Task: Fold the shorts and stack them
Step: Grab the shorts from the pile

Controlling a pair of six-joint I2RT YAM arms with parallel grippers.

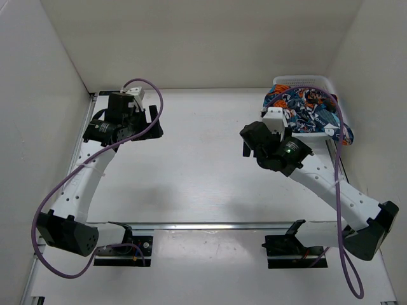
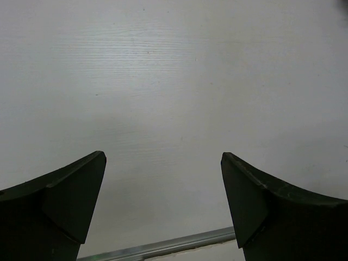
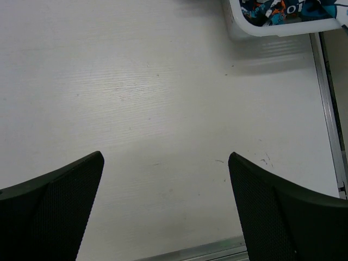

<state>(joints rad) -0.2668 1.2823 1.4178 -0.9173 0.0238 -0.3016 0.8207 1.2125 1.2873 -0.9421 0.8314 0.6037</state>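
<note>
The shorts (image 1: 304, 107), printed in orange, teal, navy and white, lie bunched in the white mesh basket (image 1: 305, 81) at the far right, one part hanging over its right rim. A corner of the basket (image 3: 239, 30) with a bit of the shorts (image 3: 266, 10) shows at the top of the right wrist view. My right gripper (image 1: 245, 142) hovers just left of the basket, open, with bare table between its fingers (image 3: 272, 212). My left gripper (image 1: 155, 121) is at the far left, also open and holding nothing (image 2: 163, 163).
White walls enclose the table on the left, back and right. A metal rail (image 1: 210, 225) runs across near the arm bases, and another rail (image 3: 329, 103) runs along the right side beside the basket. Purple cables loop over both arms.
</note>
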